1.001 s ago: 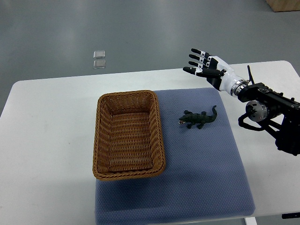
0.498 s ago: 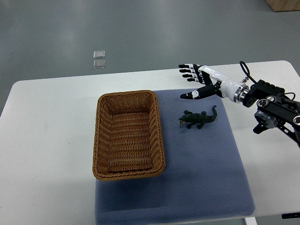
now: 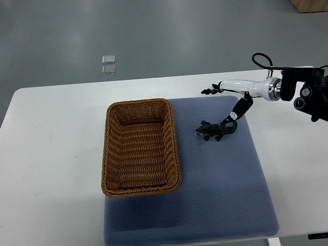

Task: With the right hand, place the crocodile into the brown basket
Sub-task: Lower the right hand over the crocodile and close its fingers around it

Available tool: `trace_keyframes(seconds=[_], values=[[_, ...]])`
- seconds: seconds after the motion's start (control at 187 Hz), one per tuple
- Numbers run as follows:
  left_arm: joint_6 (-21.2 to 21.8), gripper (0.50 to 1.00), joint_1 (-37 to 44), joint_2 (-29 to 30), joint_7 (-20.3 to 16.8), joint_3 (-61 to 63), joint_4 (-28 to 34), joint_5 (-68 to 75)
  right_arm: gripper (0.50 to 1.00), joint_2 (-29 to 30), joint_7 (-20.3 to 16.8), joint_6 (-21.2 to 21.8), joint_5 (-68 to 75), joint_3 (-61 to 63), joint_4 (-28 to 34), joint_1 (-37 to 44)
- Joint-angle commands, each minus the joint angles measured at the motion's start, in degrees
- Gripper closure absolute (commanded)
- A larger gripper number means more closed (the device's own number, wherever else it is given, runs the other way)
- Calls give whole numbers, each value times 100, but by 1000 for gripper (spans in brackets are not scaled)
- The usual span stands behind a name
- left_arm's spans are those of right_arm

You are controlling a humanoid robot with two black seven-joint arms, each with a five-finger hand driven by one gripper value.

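We see the white table (image 3: pixel 51 154), on it the blue mat (image 3: pixel 225 189), and on the mat's left side the brown basket (image 3: pixel 139 102), which is empty. Our right hand (image 3: pixel 231 84) is spread and holds nothing, seen edge-on. The crocodile (image 3: pixel 215 131) lies on the mat just on our side of the hand, head toward the basket, tail by the thumb; whether they touch we cannot tell

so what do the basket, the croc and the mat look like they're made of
Basket: woven wicker or rattan, by the ribbed weave. Crocodile: likely moulded plastic or rubber, dark green, matte. Mat: blue-grey, dotted texture, perhaps foam or fabric.
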Motion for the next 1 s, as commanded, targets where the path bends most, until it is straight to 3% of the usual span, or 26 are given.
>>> trace_keyframes(seconds=[0.0, 0.123, 0.198, 0.626, 0.867, 0.995], values=[[0, 500, 0, 0, -2, 4, 2, 0, 574, 117, -195, 30, 26, -416, -8, 346], [0, 500, 0, 0, -2, -4, -7, 0, 574, 530, -704, 30, 53, -469, -35, 311], [0, 500, 0, 0, 7, 4, 2, 0, 574, 706, -827, -23, 123, -460, -35, 214], [0, 500, 0, 0, -2, -4, -7, 0, 576, 706, -836, -488, 246, -460, -79, -217], [0, 500, 0, 0, -2, -4, 2, 0, 601, 706, -836, -787, 229, -469, -87, -357], [0, 500, 0, 0, 7, 4, 2, 0, 638, 688, -827, -831, 220, -469, -87, -428]])
